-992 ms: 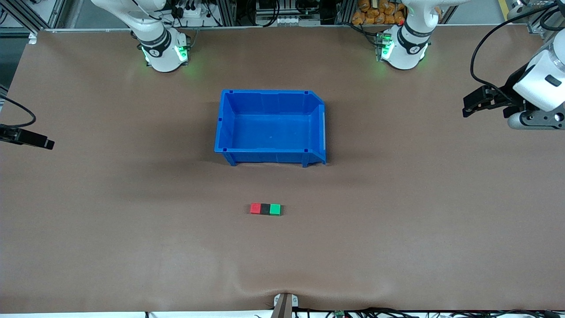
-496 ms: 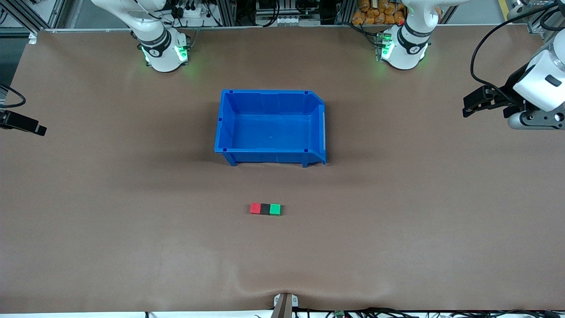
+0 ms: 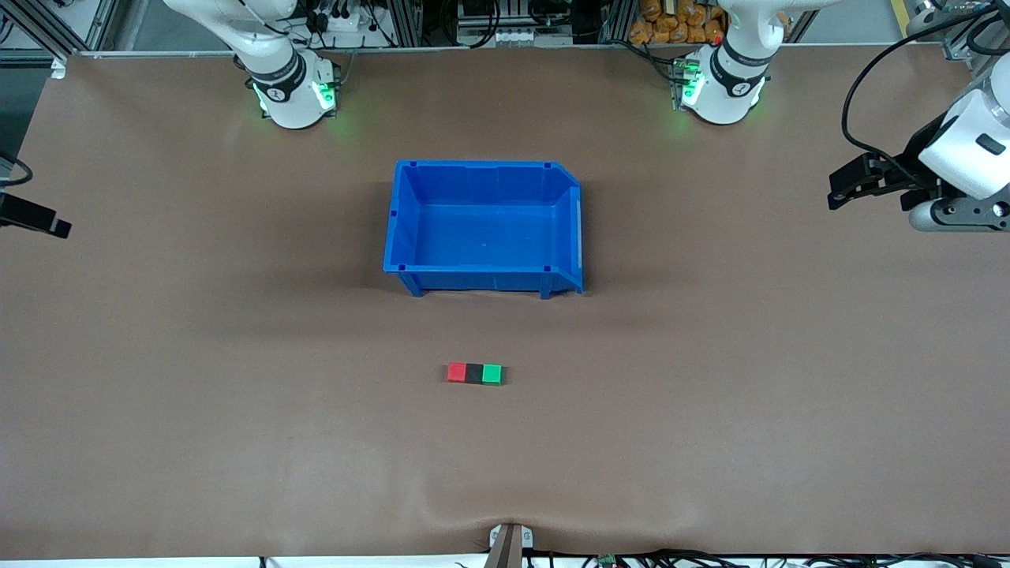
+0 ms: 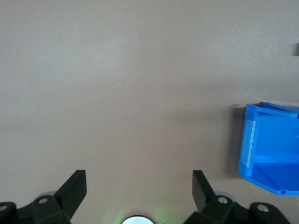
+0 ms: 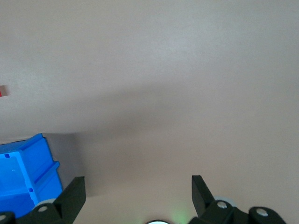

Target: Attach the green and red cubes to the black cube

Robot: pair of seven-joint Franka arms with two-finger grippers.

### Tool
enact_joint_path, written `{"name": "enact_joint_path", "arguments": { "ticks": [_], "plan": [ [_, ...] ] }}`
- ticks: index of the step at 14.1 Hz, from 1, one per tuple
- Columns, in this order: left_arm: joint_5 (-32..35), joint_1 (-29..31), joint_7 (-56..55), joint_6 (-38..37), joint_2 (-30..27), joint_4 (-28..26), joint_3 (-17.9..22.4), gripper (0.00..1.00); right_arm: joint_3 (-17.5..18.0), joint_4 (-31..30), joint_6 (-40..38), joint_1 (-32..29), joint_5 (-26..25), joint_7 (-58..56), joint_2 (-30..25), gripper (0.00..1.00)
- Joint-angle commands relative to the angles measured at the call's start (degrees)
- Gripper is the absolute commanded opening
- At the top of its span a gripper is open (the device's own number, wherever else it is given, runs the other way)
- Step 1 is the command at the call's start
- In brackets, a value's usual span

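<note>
The red cube [image 3: 456, 372], the black cube [image 3: 473, 373] and the green cube [image 3: 491, 373] lie touching in one short row on the brown table [image 3: 237, 410], black in the middle, red toward the right arm's end and green toward the left arm's end. The row's long axis runs along the table from one arm's end to the other. It sits nearer the front camera than the blue bin [image 3: 483, 227], apart from it, with nothing in the bin.

Judged from how they lie, the joining looks done; no cube remains loose.

Both arms are well away from the row. The left gripper [image 3: 843, 188] hangs over the table's edge at the left arm's end, its fingers [image 4: 74, 186] spread wide and holding nothing. The right gripper [image 3: 47, 223] is at the opposite edge, at the right arm's end, its fingers [image 5: 72, 193] likewise spread and empty. Neither is clearly nearer the cubes; each would have to travel inward along the row's axis to reach its end cube.
</note>
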Motion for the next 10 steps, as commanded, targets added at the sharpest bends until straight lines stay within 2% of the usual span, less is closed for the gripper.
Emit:
{"name": "enact_joint_path", "arguments": {
  "ticks": [1, 3, 6, 10],
  "plan": [
    [0.51, 0.16, 0.16, 0.24, -0.12, 0.03, -0.19, 1.00, 0.69, -2.01, -2.03, -0.72, -0.68, -0.91, -3.86, 1.00],
    [0.51, 0.16, 0.16, 0.24, -0.12, 0.03, -0.19, 1.00, 0.78, -3.84, -2.22, -0.63, -0.68, -0.91, -5.96, 1.00],
    [0.51, 0.16, 0.16, 0.24, -0.12, 0.03, -0.19, 1.00, 1.13, -10.61, 0.14, -0.54, -0.68, -0.99, -11.06, 1.00],
    [0.42, 0.16, 0.07, 0.24, -0.12, 0.03, -0.19, 1.00, 1.92, -14.66, 0.50, -0.98, -0.68, -0.99, -14.41, 1.00]
  ]
}}
